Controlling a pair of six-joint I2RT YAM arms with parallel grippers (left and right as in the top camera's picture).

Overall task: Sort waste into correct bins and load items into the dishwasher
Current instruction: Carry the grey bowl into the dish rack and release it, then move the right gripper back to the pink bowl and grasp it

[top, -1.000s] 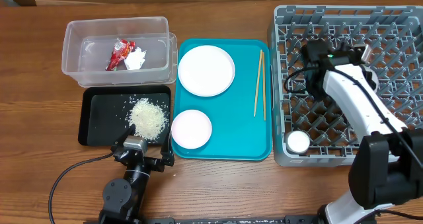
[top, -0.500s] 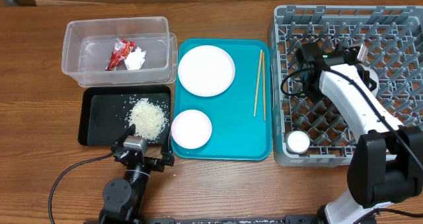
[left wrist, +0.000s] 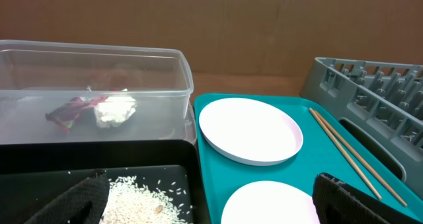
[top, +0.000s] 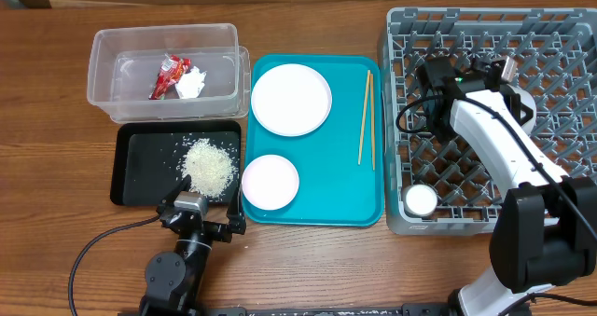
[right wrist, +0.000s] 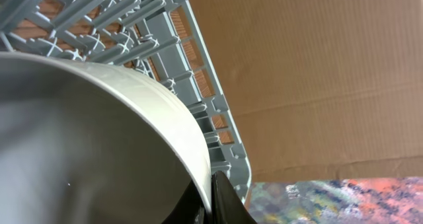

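The right gripper (right wrist: 210, 199) is pinching the rim of a white bowl (right wrist: 99, 138) over the grey dish rack (top: 550, 36). The left gripper (top: 205, 225) is sitting spread wide, holding nothing, near the rice (top: 209, 167) on the black tray (top: 140, 158). The red wrapper (top: 171, 75) is showing print too small to read.

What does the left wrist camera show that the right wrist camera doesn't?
Only left wrist: the clear tub holding red wrapper and tissue, rice on the black tray, a white plate and chopsticks on the teal tray. Only right wrist: a white dish pinched by the right hand. Both: the grey rack.
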